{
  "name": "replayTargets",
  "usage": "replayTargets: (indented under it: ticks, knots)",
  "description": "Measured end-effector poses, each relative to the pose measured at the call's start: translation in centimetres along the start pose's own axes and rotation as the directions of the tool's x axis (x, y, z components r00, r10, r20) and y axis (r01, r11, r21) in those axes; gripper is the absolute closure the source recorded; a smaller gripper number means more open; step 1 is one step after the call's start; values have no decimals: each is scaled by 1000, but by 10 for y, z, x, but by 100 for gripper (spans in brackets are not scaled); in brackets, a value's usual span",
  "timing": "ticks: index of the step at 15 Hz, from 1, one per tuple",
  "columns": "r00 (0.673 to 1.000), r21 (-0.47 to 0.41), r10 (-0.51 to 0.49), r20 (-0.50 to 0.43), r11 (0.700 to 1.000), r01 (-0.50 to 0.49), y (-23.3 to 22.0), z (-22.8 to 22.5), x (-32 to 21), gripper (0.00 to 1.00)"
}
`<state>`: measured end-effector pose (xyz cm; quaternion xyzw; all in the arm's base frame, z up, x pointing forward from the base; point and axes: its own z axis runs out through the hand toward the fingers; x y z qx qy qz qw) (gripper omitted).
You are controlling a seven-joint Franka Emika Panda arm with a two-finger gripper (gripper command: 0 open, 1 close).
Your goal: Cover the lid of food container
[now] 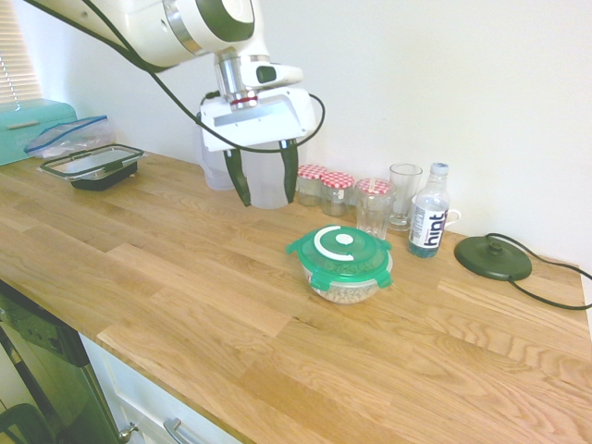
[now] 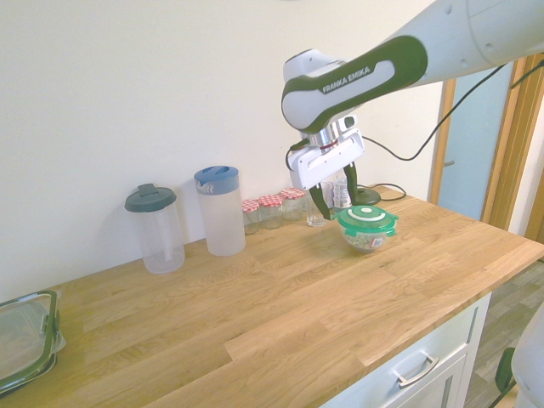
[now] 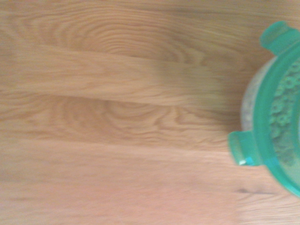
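The green lid (image 1: 340, 250) with its white ring mark lies on top of the small clear food container (image 1: 347, 289), whose cereal rings show through the wall. Both stand on the wooden counter (image 1: 185, 287). My gripper (image 1: 265, 192) hangs open and empty in the air, up and to the left of the container in the first exterior view. The second exterior view shows the gripper (image 2: 333, 197) beside the lid (image 2: 366, 220), apart from it. The wrist view catches the lid's (image 3: 276, 108) edge and two clip tabs, with cereal under it.
Behind the container stand red-checked jars (image 1: 326, 188), two glasses (image 1: 374, 207), a water bottle (image 1: 428, 222) and a dark disc with a cord (image 1: 492, 256). Two pitchers (image 2: 220, 209) stand by the wall. A black-rimmed container (image 1: 92, 165) sits far left.
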<state>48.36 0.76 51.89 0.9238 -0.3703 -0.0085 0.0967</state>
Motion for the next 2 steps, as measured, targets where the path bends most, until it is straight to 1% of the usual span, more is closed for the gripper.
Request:
replayTargets:
  ticks: [2]
  knots:
    - [997,117,-33,66,993,25,15,-13,-29,0]
